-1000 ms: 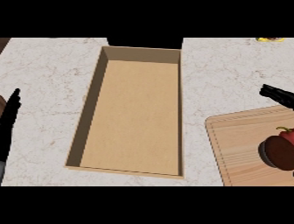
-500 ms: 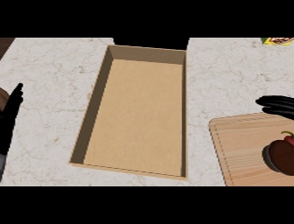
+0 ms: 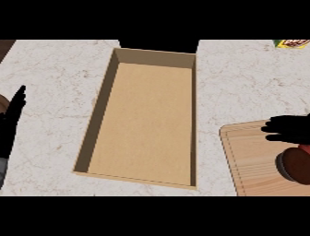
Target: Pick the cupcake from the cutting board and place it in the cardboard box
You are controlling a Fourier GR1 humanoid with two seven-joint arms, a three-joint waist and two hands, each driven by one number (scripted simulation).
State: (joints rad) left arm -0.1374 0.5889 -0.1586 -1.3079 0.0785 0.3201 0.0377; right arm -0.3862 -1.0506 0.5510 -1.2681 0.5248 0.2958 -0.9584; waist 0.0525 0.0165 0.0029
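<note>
Head view looks straight down at the counter, which is pale with thin brown lines in it. Closest, at the bottom right, is the wooden cutting board. The cupcake sits on it, near the right edge. It looks like a dark brown round with a bit of red showing behind it.

Right behind the cupcake is the right hand. It is black, and it hangs over the back part of the board. Its fingers stick out flat toward the left and are not wrapped round anything. The hand covers part of the red bit. I cannot tell if it touches the cupcake.

Over at the left edge is the left hand. It rests there with its fingers straight and pointing up, holding nothing. It is well away from the board.

Between the two hands lies the cardboard box. It is long and brown with low walls. Only its bare floor shows inside. Its near right corner is just beside the board.

Far away, at the top right, a small yellow packet peeks in at the counter's edge.
</note>
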